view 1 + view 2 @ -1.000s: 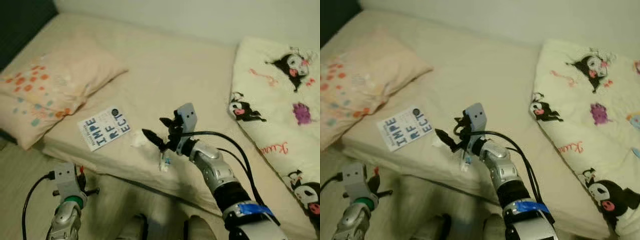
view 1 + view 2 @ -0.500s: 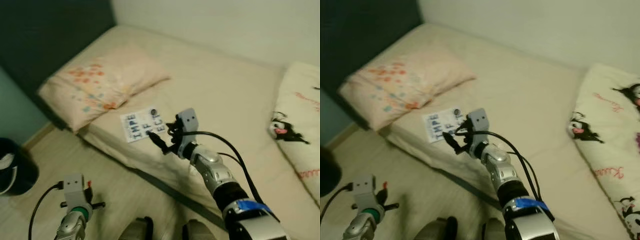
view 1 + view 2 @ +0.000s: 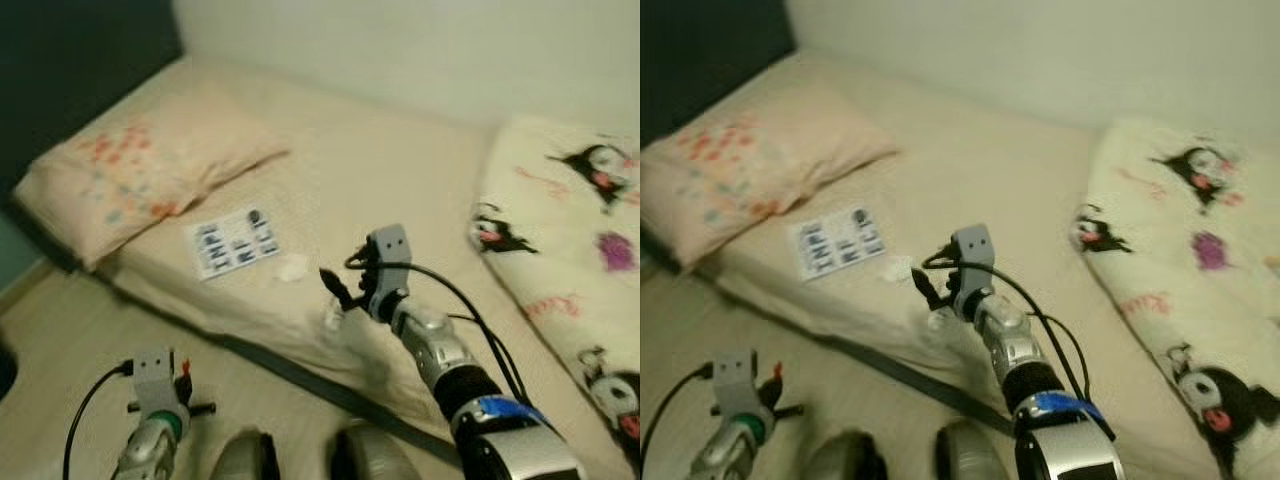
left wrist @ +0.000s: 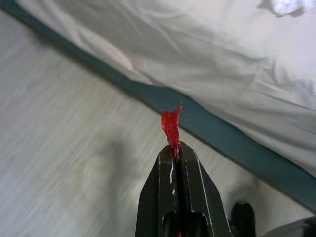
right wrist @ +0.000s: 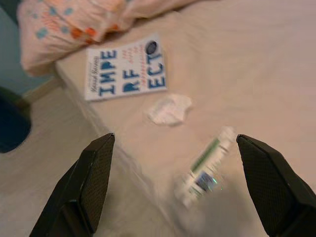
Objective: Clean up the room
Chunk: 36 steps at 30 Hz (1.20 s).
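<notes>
A bed (image 3: pixel 400 190) with a beige sheet stands against a pale wall, its near edge running above a dark band along the base. At the head end lies a peach pillow (image 3: pixel 140 170) printed with orange and blue spots. Near the pillow's corner, close to the bed's edge, a white book (image 5: pixel 126 73) with big blue letters lies flat. Just beside the book sits a crumpled white tissue (image 5: pixel 170 109), and a little further along the edge lies a small tube (image 5: pixel 205 165), blurred. A cream blanket (image 3: pixel 570 250) with cartoon figures covers the other side. Pale wood floor (image 4: pixel 64 148) runs beside the bed.
</notes>
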### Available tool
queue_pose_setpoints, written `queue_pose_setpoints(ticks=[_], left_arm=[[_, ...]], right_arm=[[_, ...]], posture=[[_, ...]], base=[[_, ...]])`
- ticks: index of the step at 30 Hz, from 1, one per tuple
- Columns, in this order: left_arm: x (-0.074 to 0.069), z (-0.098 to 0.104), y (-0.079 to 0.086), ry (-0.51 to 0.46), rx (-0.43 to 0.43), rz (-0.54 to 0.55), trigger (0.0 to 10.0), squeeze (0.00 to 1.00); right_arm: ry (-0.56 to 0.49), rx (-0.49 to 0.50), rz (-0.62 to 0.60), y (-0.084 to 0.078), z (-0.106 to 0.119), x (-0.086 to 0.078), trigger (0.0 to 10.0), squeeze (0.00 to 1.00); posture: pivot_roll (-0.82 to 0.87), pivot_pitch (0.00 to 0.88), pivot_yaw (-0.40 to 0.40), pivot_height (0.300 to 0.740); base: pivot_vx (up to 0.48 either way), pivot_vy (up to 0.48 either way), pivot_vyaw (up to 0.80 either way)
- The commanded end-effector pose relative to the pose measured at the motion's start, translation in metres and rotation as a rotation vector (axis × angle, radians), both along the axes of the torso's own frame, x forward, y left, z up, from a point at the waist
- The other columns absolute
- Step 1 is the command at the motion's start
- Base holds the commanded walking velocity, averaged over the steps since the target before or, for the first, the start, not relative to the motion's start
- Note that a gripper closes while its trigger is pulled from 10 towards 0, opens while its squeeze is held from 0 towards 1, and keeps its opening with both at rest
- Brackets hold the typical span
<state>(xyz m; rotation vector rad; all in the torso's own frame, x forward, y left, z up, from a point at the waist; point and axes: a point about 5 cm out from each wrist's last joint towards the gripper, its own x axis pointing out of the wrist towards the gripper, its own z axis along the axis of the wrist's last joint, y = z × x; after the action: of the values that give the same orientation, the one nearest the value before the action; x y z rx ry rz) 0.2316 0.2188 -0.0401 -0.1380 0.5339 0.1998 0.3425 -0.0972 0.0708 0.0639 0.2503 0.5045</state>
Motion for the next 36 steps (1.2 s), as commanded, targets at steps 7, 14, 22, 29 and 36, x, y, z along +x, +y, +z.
queue_pose_setpoints(ticks=[7,14,22,29,36], left_arm=[[-0.003,-0.002,0.001,0.005,0.007,-0.007,10.0,0.0],[-0.005,-0.002,0.001,-0.005,0.01,-0.009,10.0,0.0],[-0.001,0.004,0.003,-0.059,0.016,-0.001,10.0,0.0],[0.015,0.024,0.013,-0.183,0.027,0.032,10.0,0.0],[0.031,0.05,0.024,-0.32,0.063,0.037,10.0,0.0]], right_arm=[[0.003,-0.012,0.004,0.006,-0.002,-0.001,10.0,0.0],[0.053,-0.01,0.003,0.007,-0.005,0.0,10.0,0.0],[0.028,-0.038,-0.003,0.007,0.001,0.004,10.0,0.0],[0.025,-0.23,-0.045,0.005,0.002,0.012,10.0,0.0],[0.015,-0.33,-0.129,-0.002,0.013,0.023,10.0,0.0]], posture=[[-0.09,0.088,0.061,0.672],[-0.09,0.121,0.069,0.657],[-0.08,0.156,0.068,0.632],[-0.05,0.213,0.052,0.607],[-0.02,0.266,0.045,0.577]], base=[[0.0,0.0,0.0],[0.0,0.0,0.0],[0.0,0.0,0.0],[0.0,0.0,0.0],[0.0,0.0,0.0]])
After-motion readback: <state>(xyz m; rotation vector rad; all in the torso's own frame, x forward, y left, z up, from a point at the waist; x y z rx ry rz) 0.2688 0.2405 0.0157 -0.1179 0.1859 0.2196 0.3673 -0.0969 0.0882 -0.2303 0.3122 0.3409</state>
